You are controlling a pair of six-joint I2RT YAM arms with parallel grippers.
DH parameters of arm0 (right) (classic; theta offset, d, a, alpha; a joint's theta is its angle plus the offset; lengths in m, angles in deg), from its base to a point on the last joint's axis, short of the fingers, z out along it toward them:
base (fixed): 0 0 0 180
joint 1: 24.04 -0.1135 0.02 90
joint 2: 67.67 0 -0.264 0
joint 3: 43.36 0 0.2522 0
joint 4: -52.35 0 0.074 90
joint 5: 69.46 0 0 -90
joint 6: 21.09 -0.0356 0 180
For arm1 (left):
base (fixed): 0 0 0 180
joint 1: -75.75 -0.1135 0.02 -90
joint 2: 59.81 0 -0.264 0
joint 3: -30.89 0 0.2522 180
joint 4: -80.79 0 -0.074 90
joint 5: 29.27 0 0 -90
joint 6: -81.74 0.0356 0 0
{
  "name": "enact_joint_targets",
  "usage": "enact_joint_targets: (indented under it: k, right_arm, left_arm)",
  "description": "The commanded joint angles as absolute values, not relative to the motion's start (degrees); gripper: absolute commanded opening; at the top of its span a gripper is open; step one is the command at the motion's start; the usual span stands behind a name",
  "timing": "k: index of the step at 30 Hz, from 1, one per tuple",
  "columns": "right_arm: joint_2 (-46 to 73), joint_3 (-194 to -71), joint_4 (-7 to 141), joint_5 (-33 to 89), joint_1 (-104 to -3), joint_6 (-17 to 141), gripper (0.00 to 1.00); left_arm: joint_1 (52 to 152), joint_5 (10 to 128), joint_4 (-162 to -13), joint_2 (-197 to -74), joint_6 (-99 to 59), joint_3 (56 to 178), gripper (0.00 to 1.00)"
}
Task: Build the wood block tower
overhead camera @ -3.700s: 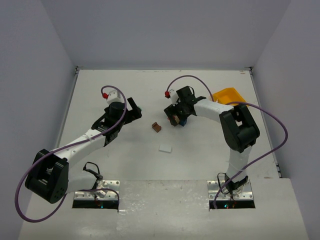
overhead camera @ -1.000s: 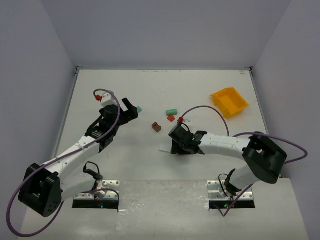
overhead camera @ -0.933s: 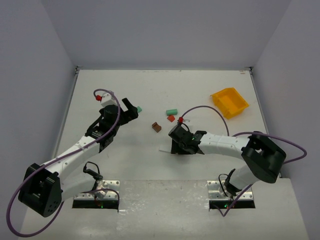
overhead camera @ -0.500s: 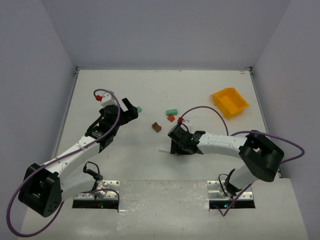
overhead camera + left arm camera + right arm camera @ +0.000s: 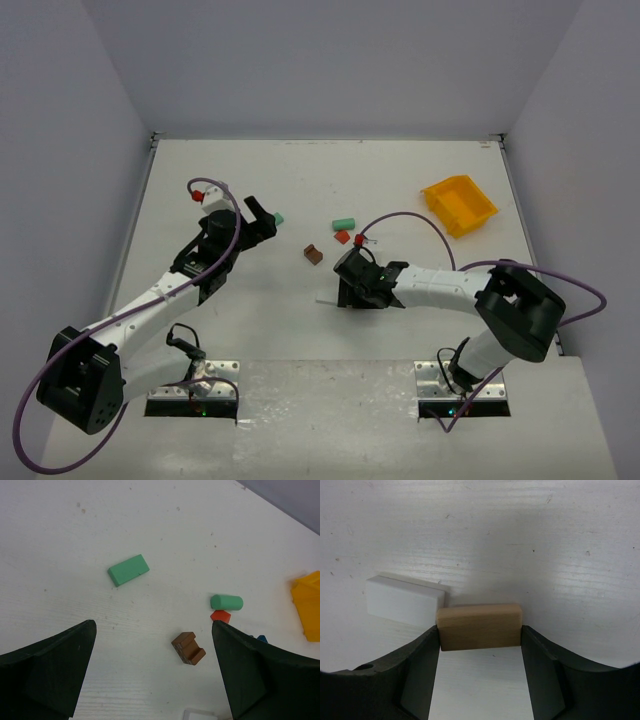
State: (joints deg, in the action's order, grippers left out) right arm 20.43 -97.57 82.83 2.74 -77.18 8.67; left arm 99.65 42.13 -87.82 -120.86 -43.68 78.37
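Observation:
In the right wrist view a tan wooden block lies flat on the table, its back left corner against a white block. My right gripper holds the tan block, one finger against each of its ends. From above, that gripper is low at the table's middle. My left gripper hangs open and empty above the table. Ahead of it lie a brown notched block, a red block, a mint green cylinder and a flat green block. A blue block peeks past the right finger.
A yellow bin stands at the back right, apart from the blocks. From above, the brown block, red block and green cylinder lie between the two arms. White walls close the table at the back and sides.
My right gripper has crept slightly left with the tan block, and the white block has shifted left with it. The left arm has not moved.

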Motion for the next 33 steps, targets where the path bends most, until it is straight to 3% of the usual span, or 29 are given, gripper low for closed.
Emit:
enact_joint_targets:
  k: [1,5,15,19,21,28,33]
  right_arm:
    - [20.26,-99.49,82.37,1.29,-77.74,7.21,0.65]
    - [20.19,-99.49,82.32,1.35,-77.74,7.21,0.71]
    - [18.61,-98.9,81.7,2.03,-77.86,8.44,0.74]
    - [15.88,-97.18,80.17,2.24,-77.83,13.31,0.84]
    - [12.76,-95.15,76.42,3.88,-77.91,20.1,0.98]
    - [5.94,-93.35,78.1,4.74,-77.91,43.11,0.99]
    - [9.24,-93.56,85.44,0.58,-77.93,46.21,0.99]
  left_arm:
    - [99.13,42.54,-90.19,-120.45,-44.0,78.05,1.0]
    - [99.13,42.54,-90.19,-120.19,-44.07,77.88,1.0]
    - [99.13,42.98,-90.19,-120.19,-44.21,77.79,1.0]
    - [99.13,42.89,-90.19,-120.1,-44.12,77.8,1.0]
    - [99.13,42.89,-90.19,-120.1,-44.04,77.87,1.0]
    - [99.13,41.96,-89.85,-119.5,-44.12,77.62,1.0]
    - [99.13,41.59,-90.34,-119.7,-43.95,77.44,1.0]
